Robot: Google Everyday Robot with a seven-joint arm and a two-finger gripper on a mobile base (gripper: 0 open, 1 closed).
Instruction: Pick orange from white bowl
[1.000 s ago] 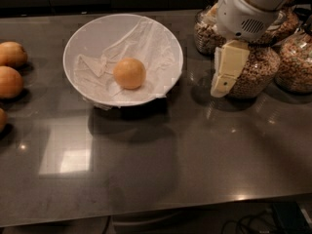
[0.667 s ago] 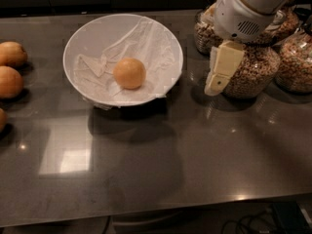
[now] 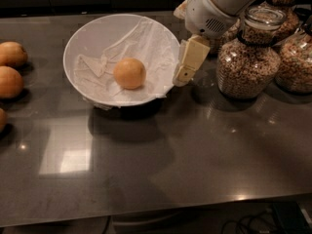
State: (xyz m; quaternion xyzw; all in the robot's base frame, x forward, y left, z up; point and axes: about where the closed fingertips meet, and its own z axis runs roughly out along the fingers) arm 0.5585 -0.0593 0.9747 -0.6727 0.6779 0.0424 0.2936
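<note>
The step in hand looks like the approach: the orange [image 3: 129,73] is not yet grasped. It lies in the white bowl [image 3: 105,28], a little below the bowl's centre, resting on the crumpled paper lining [image 3: 148,45] and touching nothing else.

The end effector [image 3: 183,74] hangs at the bowl's right rim, just outside or directly over the edge (which of the two I cannot tell from this angle), tilted with its tip pointing down and towards the bowl. It holds nothing. It is set wide.

By my judgement the next move calls for carrying the end effector from the rim towards the bowl's centre, over the orange, and lowering it with enough opening to straddle the fruit. It should clear the rim on the way so the bowl is not pushed across the surface [image 3: 195,155].

The orange is round, pale yellow-orange, smooth and matte, with no visible blemish. It is small against the bowl, and being round on loose paper it may well roll if nudged from one side.

To the left of the bowl lie darker fruits [image 3: 9,82], well apart from it. To the bowl's right stand glass jars [image 3: 248,57] of cereal.
</note>
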